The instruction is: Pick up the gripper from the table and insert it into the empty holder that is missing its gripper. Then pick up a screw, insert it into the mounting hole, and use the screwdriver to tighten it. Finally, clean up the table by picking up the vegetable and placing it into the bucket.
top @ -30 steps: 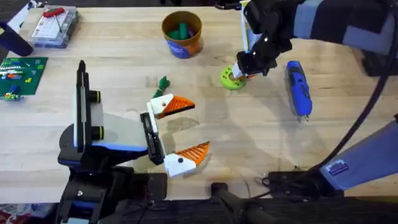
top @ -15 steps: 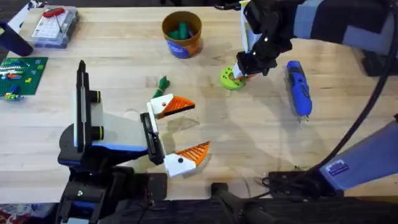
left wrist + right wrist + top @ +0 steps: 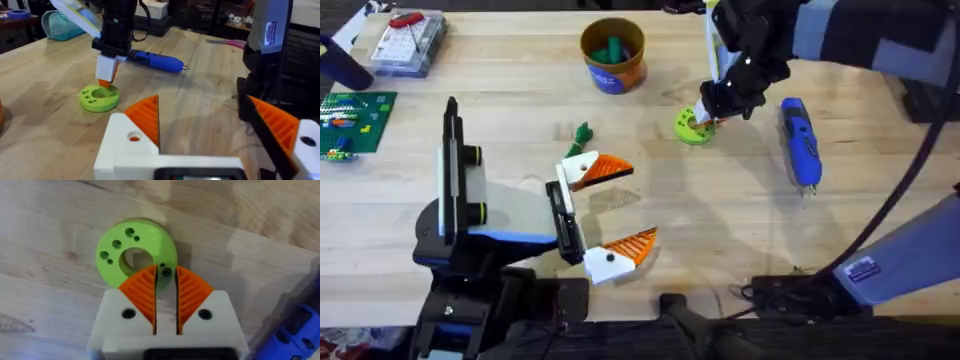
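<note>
My right gripper (image 3: pixel 703 117) points down at the near rim of a lime-green disc with holes (image 3: pixel 690 130). In the right wrist view its orange pads (image 3: pixel 142 292) stand almost together over the disc (image 3: pixel 115 255), with a small dark screw (image 3: pixel 166 272) or hole showing between the tips. The blue screwdriver (image 3: pixel 799 140) lies on the table just right of that gripper. The dark-green vegetable (image 3: pixel 582 133) lies on the table left of the disc. The orange bucket (image 3: pixel 612 55) stands at the back with green pieces inside. My left gripper (image 3: pixel 638 203) is open and empty near the front.
A clear parts box with a red-handled tool (image 3: pixel 408 40) and a green board (image 3: pixel 355 120) sit at the far left. A pale white-and-yellow piece (image 3: pixel 75 15) shows behind the right arm. Cables (image 3: pixel 770 290) lie at the front edge.
</note>
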